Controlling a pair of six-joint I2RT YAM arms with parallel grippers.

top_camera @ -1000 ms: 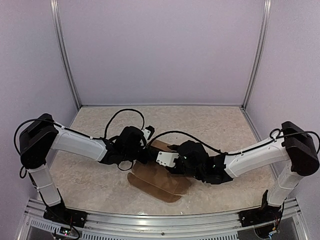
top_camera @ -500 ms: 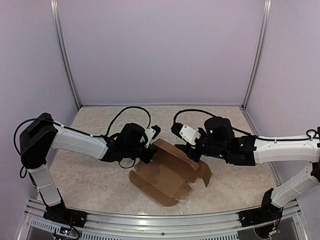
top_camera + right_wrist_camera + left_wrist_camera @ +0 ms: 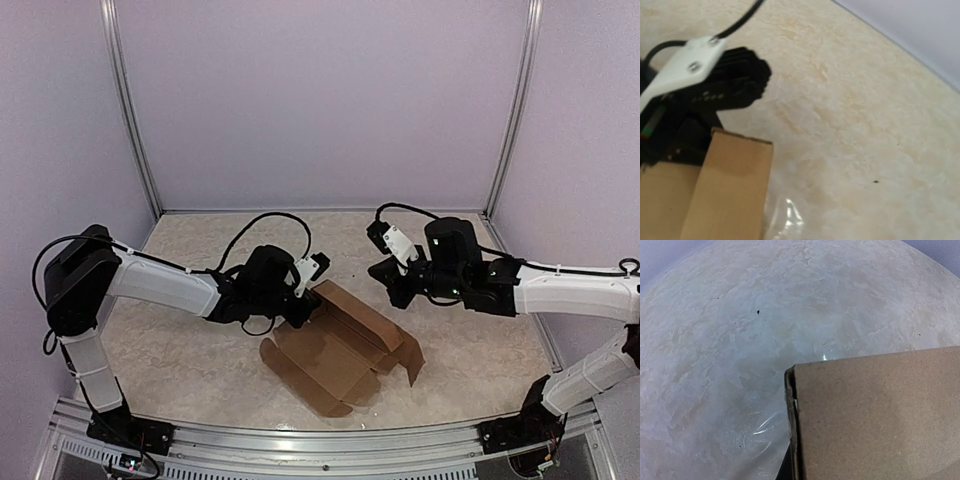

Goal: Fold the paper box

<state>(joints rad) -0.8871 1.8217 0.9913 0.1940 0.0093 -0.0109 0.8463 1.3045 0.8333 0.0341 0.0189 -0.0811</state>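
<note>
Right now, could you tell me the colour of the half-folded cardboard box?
The cardboard box is plain, unmarked brown; clearest in the left wrist view.

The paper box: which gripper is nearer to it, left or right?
Left. The left gripper is closed on the paper box at its far left flap; the right gripper hangs apart, shut and empty, beyond its far right edge.

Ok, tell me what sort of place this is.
Probably a robot test cell: two robot arms on a marble-look table, plain walls with metal posts, and one paper box.
</note>
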